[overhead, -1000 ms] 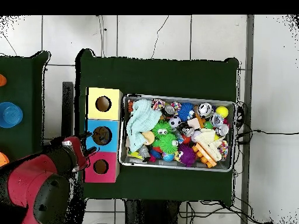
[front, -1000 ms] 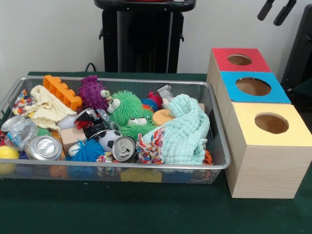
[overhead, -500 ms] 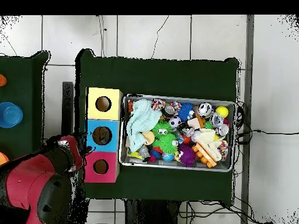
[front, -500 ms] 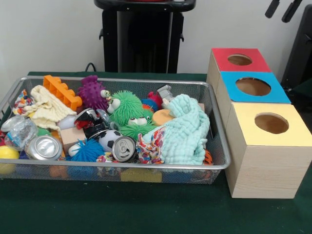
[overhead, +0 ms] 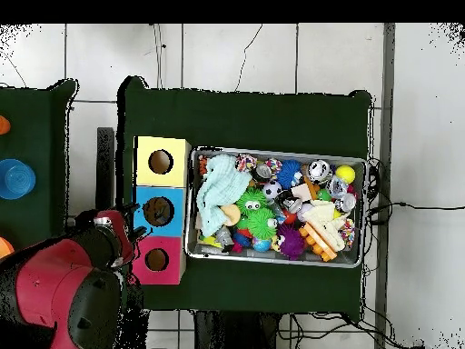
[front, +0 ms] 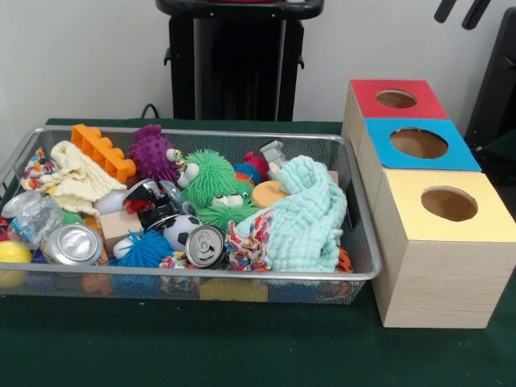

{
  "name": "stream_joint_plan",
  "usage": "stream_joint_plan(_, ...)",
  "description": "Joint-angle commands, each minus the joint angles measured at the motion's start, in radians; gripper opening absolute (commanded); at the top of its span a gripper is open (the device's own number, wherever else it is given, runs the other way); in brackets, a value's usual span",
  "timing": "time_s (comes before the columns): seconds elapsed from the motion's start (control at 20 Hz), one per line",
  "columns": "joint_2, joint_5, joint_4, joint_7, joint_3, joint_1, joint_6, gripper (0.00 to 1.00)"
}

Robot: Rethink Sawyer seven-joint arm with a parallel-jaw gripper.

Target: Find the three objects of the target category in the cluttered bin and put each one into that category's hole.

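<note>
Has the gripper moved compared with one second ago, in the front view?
Yes. The gripper now sits higher at the top edge, with less of it showing, judged against the red-topped box below it.

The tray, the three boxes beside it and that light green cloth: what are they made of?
The tray looks like silver metal wire mesh: you can see the toys through its walls. The three boxes seem to be pale wood, going by the grain lines on their sides, with matt red, blue and yellow tops that may be paint or card. The light green cloth looks like soft, crinkled woven fabric.
</note>
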State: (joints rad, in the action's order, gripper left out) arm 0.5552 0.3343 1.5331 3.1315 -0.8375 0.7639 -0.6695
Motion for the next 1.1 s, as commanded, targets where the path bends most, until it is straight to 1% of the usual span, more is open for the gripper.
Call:
stream_joint_plan(0.05,0.001,-0.091,0.112,-0.057,0.150,-0.044,0.048,1.00)
stream_joint_plan(0.6,0.013,-0.130,0.109,-0.042,0.169,-0.062,0.055,1.00)
stream_joint_plan(1.1,0.019,-0.151,0.104,-0.021,0.179,-0.063,0.047,1.00)
